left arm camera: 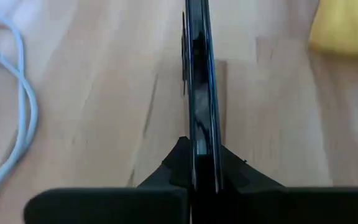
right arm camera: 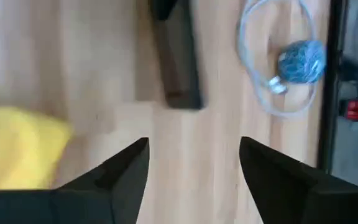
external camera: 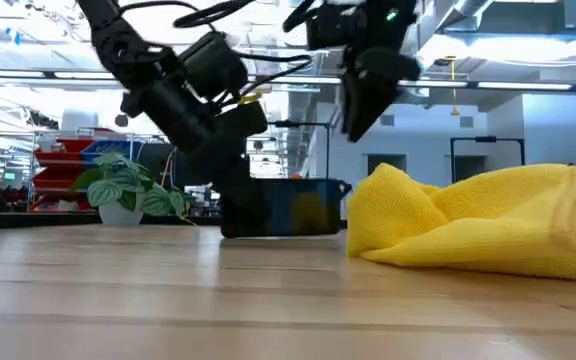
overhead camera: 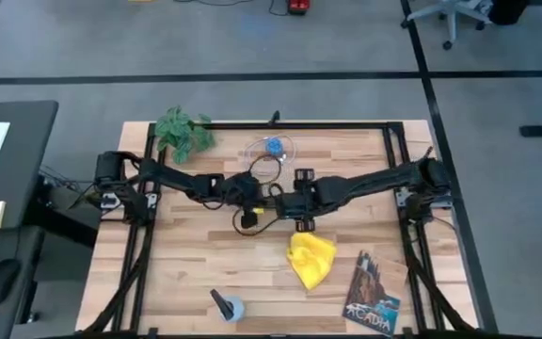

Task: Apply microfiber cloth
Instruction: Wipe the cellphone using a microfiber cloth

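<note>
At frame centre the left gripper [overhead camera: 248, 218] pinches the smartphone [left arm camera: 199, 93] on edge, the right gripper [overhead camera: 303, 223] hovers spread beside it, and the right one should come down squarely onto the microfiber cloth [overhead camera: 311, 259] lying lower right, gathering a firm fold.

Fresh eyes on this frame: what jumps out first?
The microfiber cloth, bright yellow and rumpled, lies on the wooden table near its front, right of centre. At mid-table the left gripper has its jaws shut on a black smartphone, held on edge. The right gripper hovers beside it with jaws open, above the table and apart from the cloth.
</note>
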You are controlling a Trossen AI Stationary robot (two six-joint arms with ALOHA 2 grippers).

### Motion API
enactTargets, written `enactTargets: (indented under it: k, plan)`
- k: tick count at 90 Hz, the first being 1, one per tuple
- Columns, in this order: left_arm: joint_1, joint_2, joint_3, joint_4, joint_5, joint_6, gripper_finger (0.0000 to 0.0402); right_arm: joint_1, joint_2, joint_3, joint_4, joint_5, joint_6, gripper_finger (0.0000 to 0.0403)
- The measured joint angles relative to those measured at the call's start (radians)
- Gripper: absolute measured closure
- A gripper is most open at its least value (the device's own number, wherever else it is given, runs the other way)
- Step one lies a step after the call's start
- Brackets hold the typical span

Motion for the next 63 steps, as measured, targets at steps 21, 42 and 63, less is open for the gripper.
enactTargets:
  k: [21, 42, 63]
  plan:
    - [0.071, -0.003, -0.258, 0.587, 0.213, -0.202, 0.0401, 0.137, -0.228, -0.366, 0.294, 0.015, 0.320, 0.0194]
    - [0.039, -0.005, -0.352, 0.793, 0.180, -0.341, 0.0401, 0.278, -0.310, -0.635, 0.776, 0.003, 0.559, 0.0212]
    - [-0.052, -0.005, -0.352, 0.780, 0.065, -0.323, 0.0401, 0.403, -0.161, -0.697, 1.000, 0.142, 0.497, 0.0191]
